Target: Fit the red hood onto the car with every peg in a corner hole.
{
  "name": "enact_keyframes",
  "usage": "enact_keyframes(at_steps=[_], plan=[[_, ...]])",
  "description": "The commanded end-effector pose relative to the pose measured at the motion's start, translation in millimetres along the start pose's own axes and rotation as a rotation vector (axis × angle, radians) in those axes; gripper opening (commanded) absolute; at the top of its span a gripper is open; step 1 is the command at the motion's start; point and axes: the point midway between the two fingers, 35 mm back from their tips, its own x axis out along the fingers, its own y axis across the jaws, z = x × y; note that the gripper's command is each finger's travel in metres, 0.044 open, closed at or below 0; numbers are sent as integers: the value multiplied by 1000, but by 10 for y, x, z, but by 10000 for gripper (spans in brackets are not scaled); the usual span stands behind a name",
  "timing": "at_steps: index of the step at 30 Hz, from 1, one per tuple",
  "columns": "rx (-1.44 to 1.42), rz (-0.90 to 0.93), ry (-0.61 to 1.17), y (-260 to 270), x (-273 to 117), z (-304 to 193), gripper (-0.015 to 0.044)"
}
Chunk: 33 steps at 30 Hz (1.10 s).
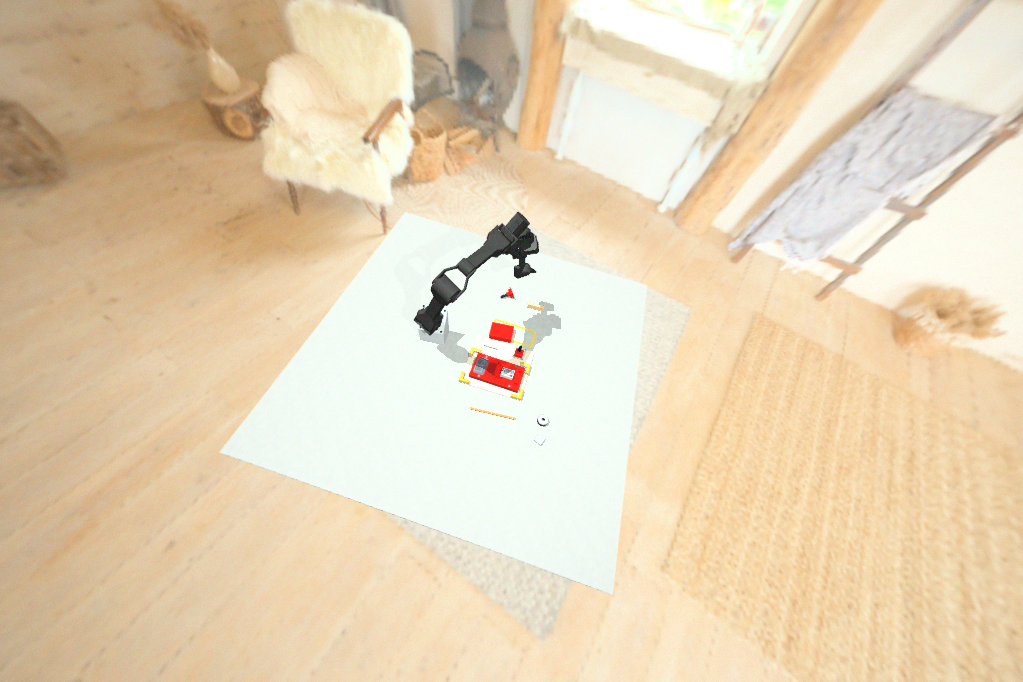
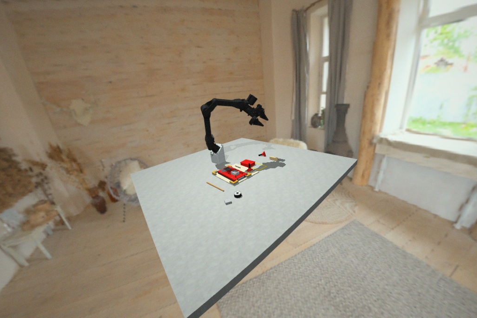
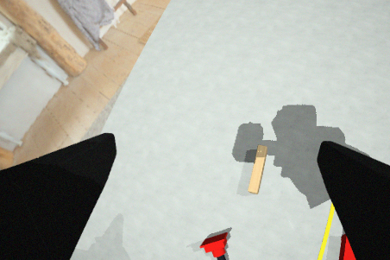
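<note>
From above, the red hood (image 1: 501, 331) (image 2: 247, 162) is lying beside the chassis (image 1: 488, 367) (image 2: 229, 172), unfitted; lifting and seating are remaining. In the exterior view, the gripper (image 2: 264, 122) (image 3: 218, 148) is hovering over a pale grey table (image 1: 383, 418) (image 2: 224, 232) (image 3: 207, 53) in a wood-walled room. In the wrist view, its fingers are standing wide apart, holding nothing.

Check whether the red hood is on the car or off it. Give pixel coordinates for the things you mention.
Off: the red hood (image 1: 501, 332) (image 2: 247, 162) lies beside the car (image 1: 518, 383) (image 2: 224, 173), whose engine (image 1: 507, 373) (image 2: 234, 172) is uncovered.
</note>
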Motion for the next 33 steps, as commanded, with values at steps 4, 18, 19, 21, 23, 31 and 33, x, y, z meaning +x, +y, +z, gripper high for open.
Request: enact_keyframes(at_steps=[4, 18, 19, 21, 23, 31, 33], plan=[[2, -129, 239, -639, 402, -492, 440], [47, -361, 774, -1920, 503, -1649, 440], [48, -363, 778, -1931, 496, -1659, 440], [48, -363, 778, -1932, 497, -1660, 440], [48, -363, 778, -1934, 502, -1664, 440], [48, -362, 778, -1952, 544, -1704, 440], [48, -362, 777, -1957, 555, -1714, 440]])
